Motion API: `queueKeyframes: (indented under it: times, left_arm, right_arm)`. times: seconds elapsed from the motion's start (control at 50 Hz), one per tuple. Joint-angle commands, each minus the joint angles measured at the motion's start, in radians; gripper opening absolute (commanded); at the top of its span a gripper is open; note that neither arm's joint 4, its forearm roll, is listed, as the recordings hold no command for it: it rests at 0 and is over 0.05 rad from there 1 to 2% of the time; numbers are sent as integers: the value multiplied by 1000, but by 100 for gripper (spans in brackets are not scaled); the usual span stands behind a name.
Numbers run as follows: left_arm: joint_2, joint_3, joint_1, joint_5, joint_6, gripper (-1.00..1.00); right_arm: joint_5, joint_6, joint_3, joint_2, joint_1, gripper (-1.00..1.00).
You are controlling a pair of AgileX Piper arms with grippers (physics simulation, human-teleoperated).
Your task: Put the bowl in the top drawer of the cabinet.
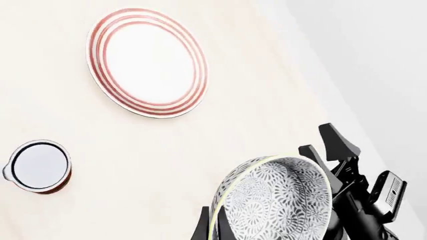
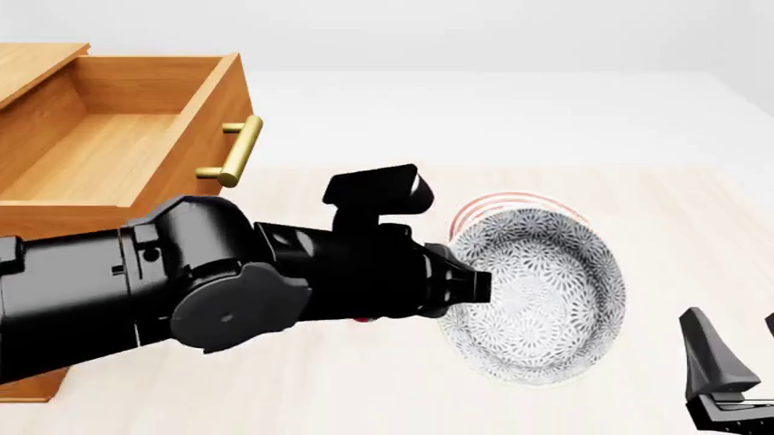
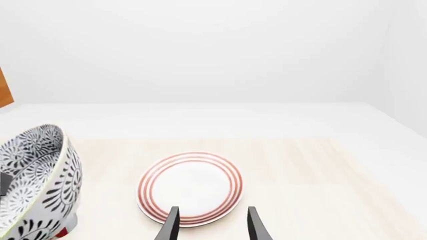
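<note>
Bowl (image 2: 538, 294) is seen held on edge at centre right of the front view, its rim clamped by the left gripper (image 2: 466, 285). The cabinet (image 2: 36, 68) fills the upper left, its top drawer (image 2: 115, 145) pulled open. The plate (image 3: 190, 187) lies flat behind. The right gripper (image 3: 211, 222) is parted, holding nothing.
</note>
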Motion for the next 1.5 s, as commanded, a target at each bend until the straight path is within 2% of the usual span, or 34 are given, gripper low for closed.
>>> queueKeyframes:
  times: [0.02,0.66,1.5]
  left_arm:
    - [-50,-43,34,59,44,-100]
    - [-88,-147,93,162,91,-100]
    - [-100,-397,230,348,146,-100]
  right_arm:
    - [2,0,0,-3,0,100]
    - [-5,-1,21,-16,0,100]
    - [-4,0,23,-18,0,100]
